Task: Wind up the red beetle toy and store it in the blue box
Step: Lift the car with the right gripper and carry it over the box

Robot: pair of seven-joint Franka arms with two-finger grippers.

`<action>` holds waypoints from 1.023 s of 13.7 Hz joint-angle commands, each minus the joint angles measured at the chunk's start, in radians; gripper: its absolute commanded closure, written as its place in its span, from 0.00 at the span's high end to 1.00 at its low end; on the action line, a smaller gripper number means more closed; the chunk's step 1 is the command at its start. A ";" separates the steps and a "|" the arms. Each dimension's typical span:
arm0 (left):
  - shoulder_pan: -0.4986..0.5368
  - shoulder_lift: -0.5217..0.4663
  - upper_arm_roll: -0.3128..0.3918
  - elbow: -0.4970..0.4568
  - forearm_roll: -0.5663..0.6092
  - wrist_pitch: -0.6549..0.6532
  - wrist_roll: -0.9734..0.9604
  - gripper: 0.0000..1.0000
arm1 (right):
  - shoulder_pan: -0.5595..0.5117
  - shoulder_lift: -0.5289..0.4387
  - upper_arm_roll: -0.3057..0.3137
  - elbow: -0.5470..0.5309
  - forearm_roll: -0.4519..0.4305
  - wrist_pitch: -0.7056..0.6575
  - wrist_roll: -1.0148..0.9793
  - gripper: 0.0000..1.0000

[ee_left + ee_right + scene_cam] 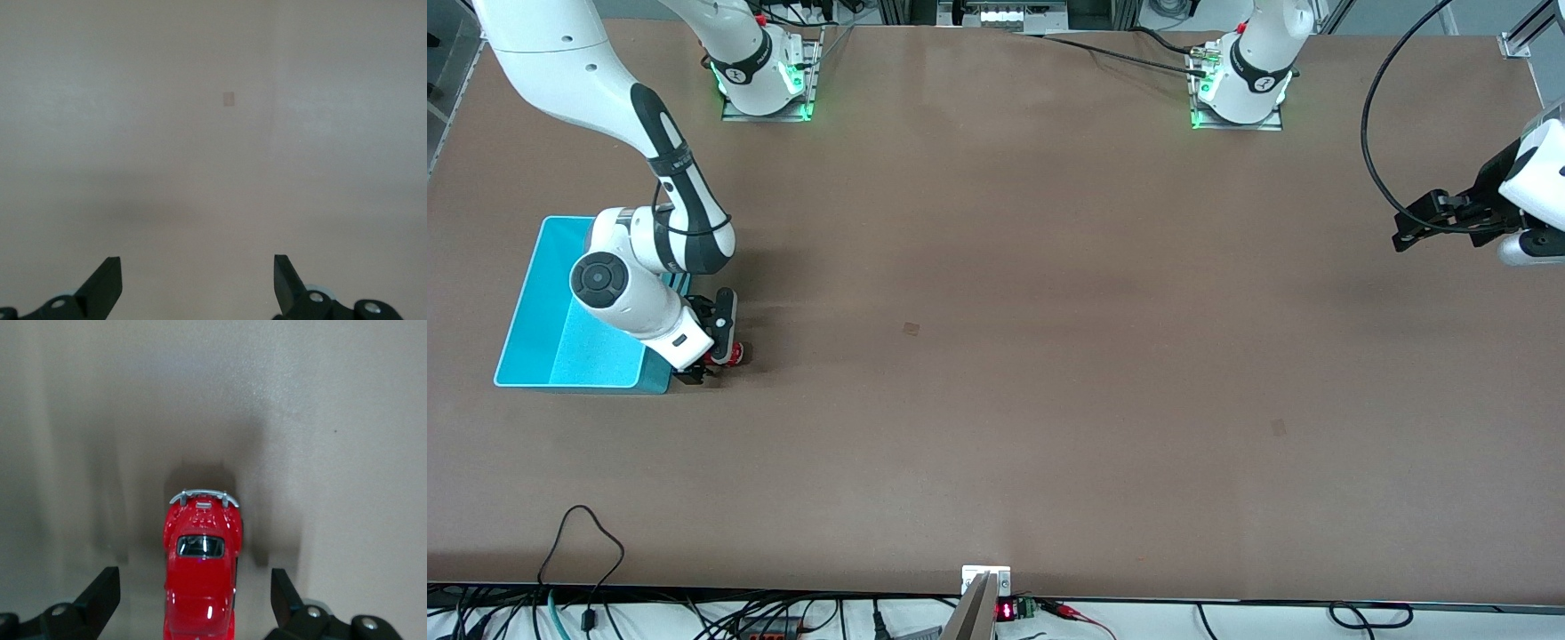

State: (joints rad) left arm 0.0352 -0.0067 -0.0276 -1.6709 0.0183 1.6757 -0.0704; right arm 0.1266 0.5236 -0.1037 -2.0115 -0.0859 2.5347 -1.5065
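Between the spread jaws of the right gripper, low over the desk, sits the red beetle toy, untouched on either flank and just beside the blue box. The step looks like the first grasp before winding: next, descend and close squarely on its sides. The left gripper waits, jaws apart, over bare desk.

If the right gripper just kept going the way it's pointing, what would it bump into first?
Probably the red beetle toy. The right gripper points down at the table beside the blue box, open, its fingers either side of the car, which lies directly in its line. How close it is remains unclear.
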 commanded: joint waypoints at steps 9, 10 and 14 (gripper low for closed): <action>0.019 -0.012 -0.006 -0.006 -0.017 -0.001 0.014 1.00 | 0.014 -0.002 -0.002 0.000 0.009 0.009 -0.012 0.00; 0.019 -0.013 -0.005 -0.006 -0.017 -0.002 0.015 1.00 | 0.018 -0.004 -0.002 0.000 0.011 0.009 -0.003 0.00; 0.019 -0.015 -0.006 -0.006 -0.017 -0.005 0.018 1.00 | 0.103 -0.095 -0.002 0.027 0.040 -0.066 0.099 0.00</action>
State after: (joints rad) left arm 0.0459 -0.0065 -0.0283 -1.6723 0.0183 1.6758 -0.0704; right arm 0.1820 0.5054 -0.1023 -1.9829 -0.0656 2.5331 -1.4735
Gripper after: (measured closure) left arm 0.000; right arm 0.559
